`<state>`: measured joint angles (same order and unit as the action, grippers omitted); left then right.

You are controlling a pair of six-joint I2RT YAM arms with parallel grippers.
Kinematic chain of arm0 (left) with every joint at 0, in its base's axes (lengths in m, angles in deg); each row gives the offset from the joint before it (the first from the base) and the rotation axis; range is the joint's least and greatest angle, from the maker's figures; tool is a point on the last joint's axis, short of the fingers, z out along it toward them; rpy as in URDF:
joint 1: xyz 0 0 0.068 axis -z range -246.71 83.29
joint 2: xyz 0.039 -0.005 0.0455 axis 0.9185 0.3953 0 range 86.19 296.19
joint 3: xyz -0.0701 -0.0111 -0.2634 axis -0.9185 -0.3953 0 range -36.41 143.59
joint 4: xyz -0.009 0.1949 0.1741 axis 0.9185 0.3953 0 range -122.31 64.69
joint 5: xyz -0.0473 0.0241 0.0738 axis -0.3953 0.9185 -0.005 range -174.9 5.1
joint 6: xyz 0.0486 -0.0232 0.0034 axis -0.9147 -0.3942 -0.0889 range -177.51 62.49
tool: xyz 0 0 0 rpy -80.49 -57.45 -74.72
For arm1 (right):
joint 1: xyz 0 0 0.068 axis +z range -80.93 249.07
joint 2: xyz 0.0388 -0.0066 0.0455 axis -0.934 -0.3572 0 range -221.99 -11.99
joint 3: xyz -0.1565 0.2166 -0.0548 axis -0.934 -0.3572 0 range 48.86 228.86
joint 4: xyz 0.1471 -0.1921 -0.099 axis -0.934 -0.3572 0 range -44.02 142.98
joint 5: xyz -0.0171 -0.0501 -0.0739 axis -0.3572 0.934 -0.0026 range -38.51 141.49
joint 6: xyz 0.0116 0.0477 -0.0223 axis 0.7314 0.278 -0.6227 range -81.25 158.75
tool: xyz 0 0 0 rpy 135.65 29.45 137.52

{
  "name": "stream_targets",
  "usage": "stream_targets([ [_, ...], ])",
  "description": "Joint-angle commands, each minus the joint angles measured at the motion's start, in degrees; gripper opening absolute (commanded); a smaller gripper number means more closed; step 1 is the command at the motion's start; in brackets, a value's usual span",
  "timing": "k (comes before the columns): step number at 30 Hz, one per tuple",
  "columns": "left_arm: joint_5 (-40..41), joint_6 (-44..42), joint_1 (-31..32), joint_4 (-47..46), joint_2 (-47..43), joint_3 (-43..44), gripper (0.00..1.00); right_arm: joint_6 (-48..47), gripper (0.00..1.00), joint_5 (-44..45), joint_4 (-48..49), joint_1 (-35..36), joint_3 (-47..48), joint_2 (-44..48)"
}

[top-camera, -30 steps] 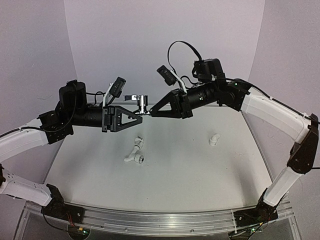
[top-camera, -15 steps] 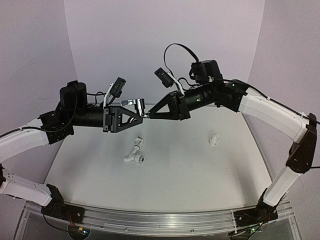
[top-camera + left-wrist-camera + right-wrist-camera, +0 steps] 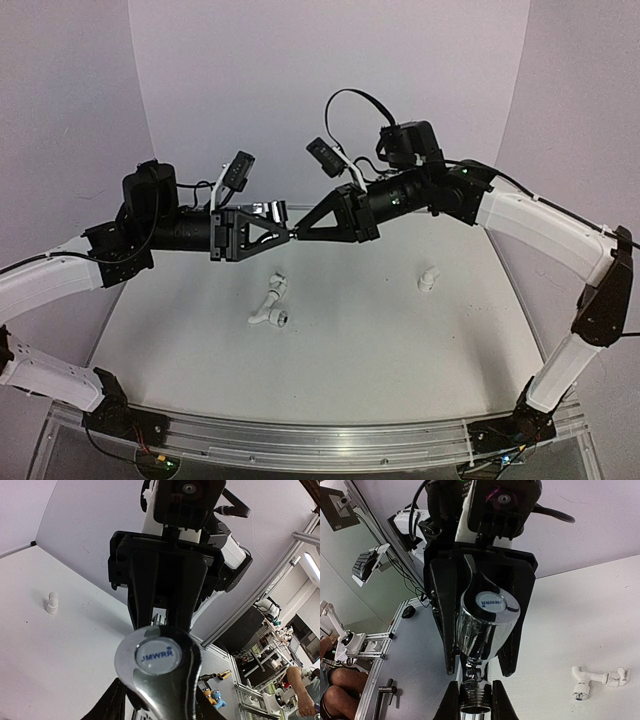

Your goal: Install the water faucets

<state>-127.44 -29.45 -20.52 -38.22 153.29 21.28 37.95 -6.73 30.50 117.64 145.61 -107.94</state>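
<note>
Both arms are raised over the worktop (image 3: 380,350) and meet nose to nose above its far middle, with the chrome faucet (image 3: 268,210) caught between them, well clear of the surface. The left gripper (image 3: 278,231) reaches in from the left and is partly open around the faucet's shiny body, its 2 black fingers loosely on either side. The right gripper (image 3: 302,230) comes in from the right, narrowed almost fully, and its fingers (image 3: 497,707) pinch the threaded stem (image 3: 472,697) at the end of that same faucet. So the 2 grippers share 1 part, tips nearly touching.

From the left wrist camera the faucet fills the lower middle of the view, its round cap (image 3: 157,655) with blue lettering facing the lens and the right gripper looming just behind it. From the right wrist camera the same chrome body stands upright above the stem, framed by the left gripper's fingers.

Down on the worktop, below the meeting point and a little toward the near edge, a white plastic faucet (image 3: 268,312) lies on its side, untouched. A small white fitting (image 3: 427,279) stands upright off to the right, well apart from it and from both arms. I cannot tell from here how deep the stem sits in the right gripper
</note>
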Motion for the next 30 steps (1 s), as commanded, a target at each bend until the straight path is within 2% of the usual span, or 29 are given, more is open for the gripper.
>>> stream_targets([
  [1,-1.0,0.1,-0.1,-5.0,-0.2,0.9,0.39,0.4,0.0,-1.7,1.9,0.4,0.9,-0.5],
  [9,-1.0,0.5,0.0,-6.0,0.0,0.7,0.26,2.1,0.0,-1.7,2.6,0.5,1.0,-0.4],
  [19,-2.8,1.0,-0.1,-5.4,1.2,1.0,0.26,3.2,0.0,-1.6,3.5,0.4,1.0,-0.2],
  [23,-4.2,0.8,-0.1,-4.8,1.6,1.6,0.13,2.9,0.0,-1.4,3.6,0.5,0.6,0.1],
  [24,-4.4,0.6,-0.1,-4.4,1.7,1.9,0.1,2.8,0.03,-1.2,3.7,0.4,0.5,0.1],
  [25,-4.8,0.4,-0.1,-3.8,1.9,2.3,0.06,2.7,0.12,-1.0,3.7,0.4,0.4,0.1],
  [26,-5.1,0.4,-0.1,-3.5,2.0,2.6,0.02,2.5,0.29,-0.4,3.6,0.4,0.3,0.3],
  [27,-4.8,0.4,-0.1,-3.3,1.9,2.6,0.0,2.2,0.51,0.5,3.5,0.3,0.3,0.5],
  [28,-4.1,0.5,-0.1,-3.0,1.6,2.4,0.0,1.8,0.7,1.7,3.3,0.2,0.3,0.9],
  [29,-3.0,0.6,-0.1,-2.5,1.2,2.1,0.0,1.4,0.84,3.1,3.0,-0.1,0.3,1.2],
  [30,-1.3,0.7,-0.1,-1.7,0.7,1.9,0.0,0.9,0.9,4.2,2.7,-0.8,0.1,1.9],
])
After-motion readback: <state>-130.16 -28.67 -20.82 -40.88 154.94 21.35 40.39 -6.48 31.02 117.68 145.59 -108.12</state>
